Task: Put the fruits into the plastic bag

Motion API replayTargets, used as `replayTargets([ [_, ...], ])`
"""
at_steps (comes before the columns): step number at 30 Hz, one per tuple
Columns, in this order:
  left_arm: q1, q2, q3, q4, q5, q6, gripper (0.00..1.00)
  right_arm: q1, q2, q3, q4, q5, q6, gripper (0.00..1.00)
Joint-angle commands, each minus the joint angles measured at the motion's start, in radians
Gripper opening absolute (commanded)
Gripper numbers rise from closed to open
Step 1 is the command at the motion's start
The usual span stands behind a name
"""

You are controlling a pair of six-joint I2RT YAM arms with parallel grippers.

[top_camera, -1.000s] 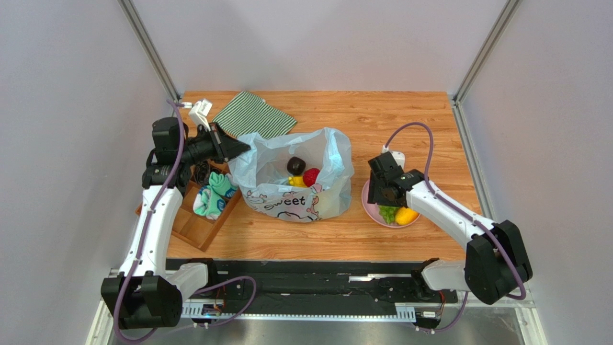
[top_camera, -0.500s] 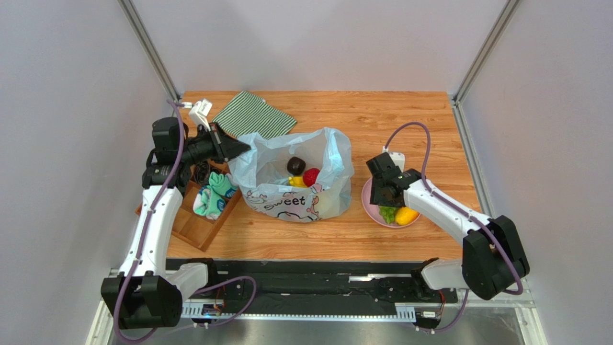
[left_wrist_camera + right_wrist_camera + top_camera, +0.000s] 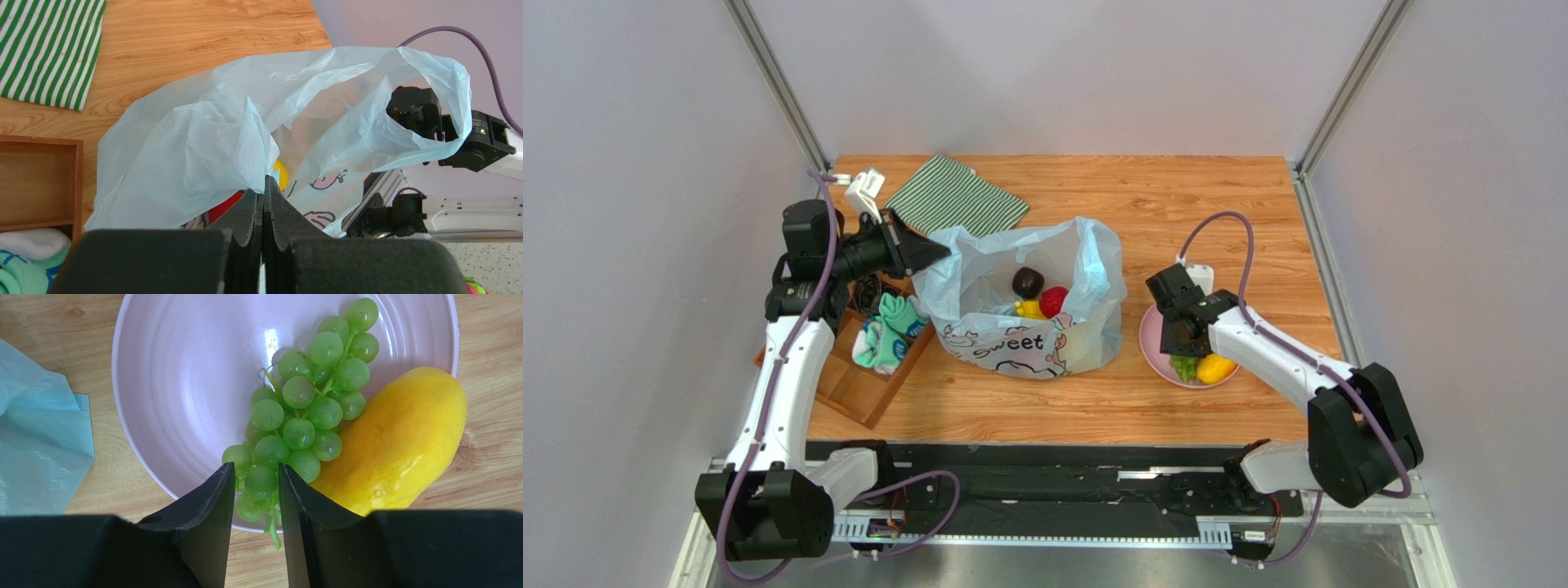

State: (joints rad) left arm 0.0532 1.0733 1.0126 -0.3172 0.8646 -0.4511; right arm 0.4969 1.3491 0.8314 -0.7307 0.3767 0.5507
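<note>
The pale-blue plastic bag (image 3: pixel 1087 263) stands open mid-table with a dark avocado (image 3: pixel 1026 282), a red apple (image 3: pixel 1053 300) and a yellow fruit (image 3: pixel 1028 310) inside. My left gripper (image 3: pixel 934 255) is shut on the bag's left rim (image 3: pixel 202 122) and holds it up; its tips (image 3: pixel 264 184) pinch the film. Green grapes (image 3: pixel 307 404) and an orange-yellow mango (image 3: pixel 399 441) lie on the pink plate (image 3: pixel 184 373). My right gripper (image 3: pixel 256 478) is over the plate's near rim, its jaws closed narrowly around the bunch's lowest grapes. The grapes (image 3: pixel 1185 365) and mango (image 3: pixel 1217 368) also show in the top view.
A green striped cloth (image 3: pixel 959 196) lies at the back left. A wooden tray (image 3: pixel 848 386) with rolled teal-white socks (image 3: pixel 887 333) sits under the left arm. A fold of the bag (image 3: pixel 37 441) lies left of the plate.
My right gripper has shifted slightly left and lower over the plate, onto the grapes. The left arm and the bag have not moved.
</note>
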Motion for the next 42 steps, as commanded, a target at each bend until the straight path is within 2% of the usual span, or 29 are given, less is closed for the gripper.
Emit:
replayTargets([
  [1, 0.005, -0.001, 0.014, 0.027, 0.024, -0.006, 0.00, 0.005, 0.010, 0.000, 0.002, 0.031, 0.015, 0.31],
  [5, 0.005, -0.001, 0.015, 0.027, 0.022, -0.006, 0.00, 0.006, 0.002, 0.003, -0.003, 0.028, 0.018, 0.23],
  [7, 0.005, -0.001, 0.014, 0.027, 0.022, -0.004, 0.00, 0.009, -0.008, 0.009, -0.006, 0.027, 0.017, 0.14],
  [12, 0.005, 0.000, 0.015, 0.026, 0.022, -0.004, 0.00, 0.005, -0.042, 0.035, -0.016, 0.011, 0.011, 0.06],
  [18, 0.004, 0.004, 0.015, 0.027, 0.022, -0.006, 0.00, 0.005, -0.114, 0.116, -0.061, 0.013, -0.009, 0.00],
  [28, 0.005, 0.001, 0.015, 0.026, 0.022, -0.004, 0.00, 0.006, -0.321, 0.299, -0.110, 0.025, -0.066, 0.00],
  [32, 0.005, 0.002, 0.015, 0.027, 0.025, -0.006, 0.00, 0.006, -0.454, 0.331, -0.020, -0.076, -0.110, 0.00],
  [36, 0.007, 0.002, 0.011, 0.038, 0.034, -0.012, 0.00, 0.005, -0.574, 0.313, 0.204, -0.218, -0.165, 0.00],
  [40, 0.004, 0.002, 0.006, 0.053, 0.048, -0.020, 0.00, 0.006, -0.570, 0.389, 0.293, -0.361, -0.190, 0.00],
  [42, 0.005, 0.002, 0.006, 0.056, 0.051, -0.020, 0.00, 0.008, -0.538, 0.426, 0.348, -0.499, -0.193, 0.00],
])
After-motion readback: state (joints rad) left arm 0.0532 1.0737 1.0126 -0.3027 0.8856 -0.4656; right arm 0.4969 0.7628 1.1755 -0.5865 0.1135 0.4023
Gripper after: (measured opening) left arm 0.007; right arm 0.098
